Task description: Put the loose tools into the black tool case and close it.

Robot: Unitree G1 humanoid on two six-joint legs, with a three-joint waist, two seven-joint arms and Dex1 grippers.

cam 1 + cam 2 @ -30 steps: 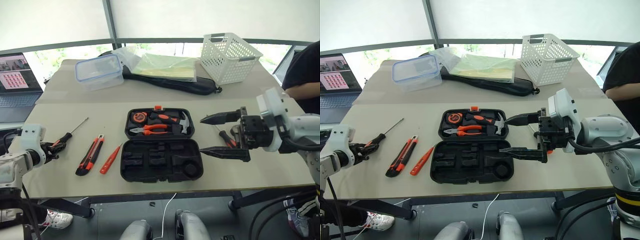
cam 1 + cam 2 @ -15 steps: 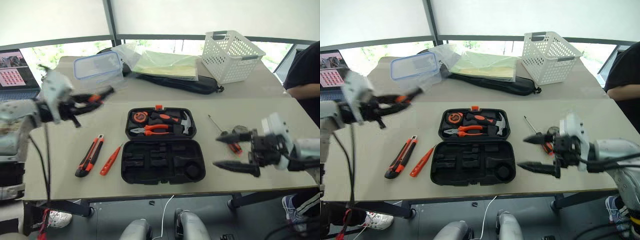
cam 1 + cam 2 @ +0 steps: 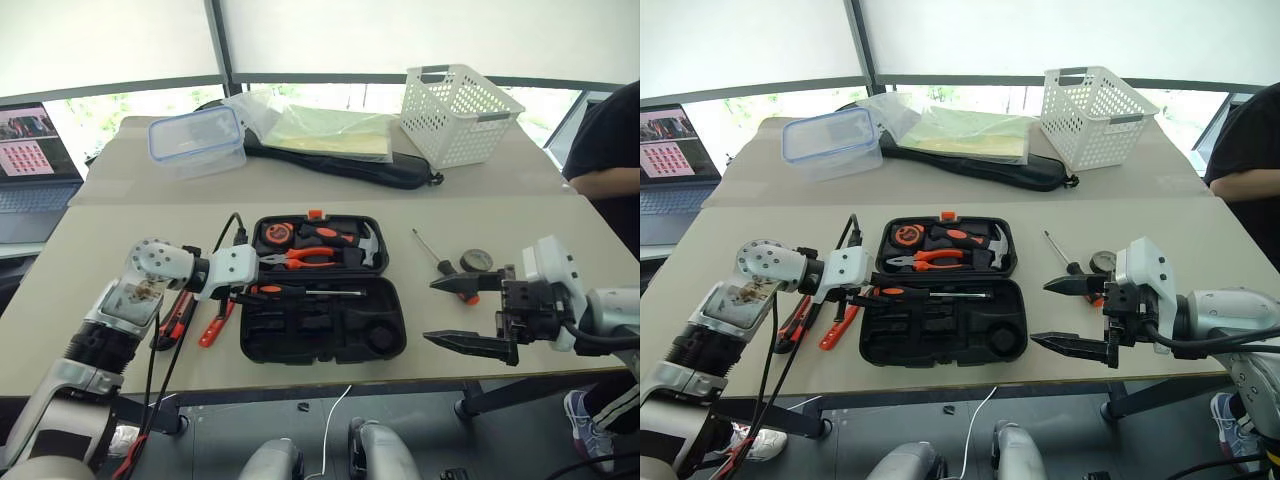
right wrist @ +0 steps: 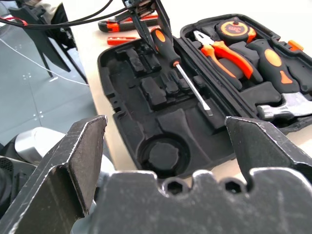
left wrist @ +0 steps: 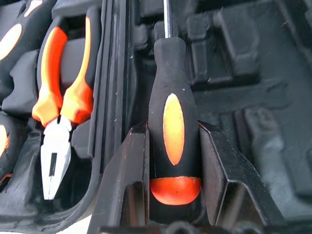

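The black tool case (image 3: 330,338) lies open mid-table. Its far half holds pliers (image 5: 63,97), a tape measure and a hammer. My left gripper (image 3: 252,291) is shut on the handle of a screwdriver (image 3: 300,292), which lies level over the far edge of the near half with its shaft pointing right. The utility knife (image 3: 178,318) and the tester pen (image 3: 212,330) lie left of the case, partly behind my left arm. A second screwdriver (image 3: 438,261) and the tape roll (image 3: 477,260) sit right of the case. My right gripper (image 3: 430,312) stands open beside them.
At the back of the table are a white basket (image 3: 460,112), a clear blue-rimmed box (image 3: 197,140) and a long black bag (image 3: 340,165) under a plastic packet. A laptop (image 3: 35,155) stands far left. A person's dark sleeve (image 3: 610,140) shows at the right edge.
My left gripper has carried the screwdriver from the table's left edge up and right to over the case. My right gripper has drawn back from the case, to the right and lower.
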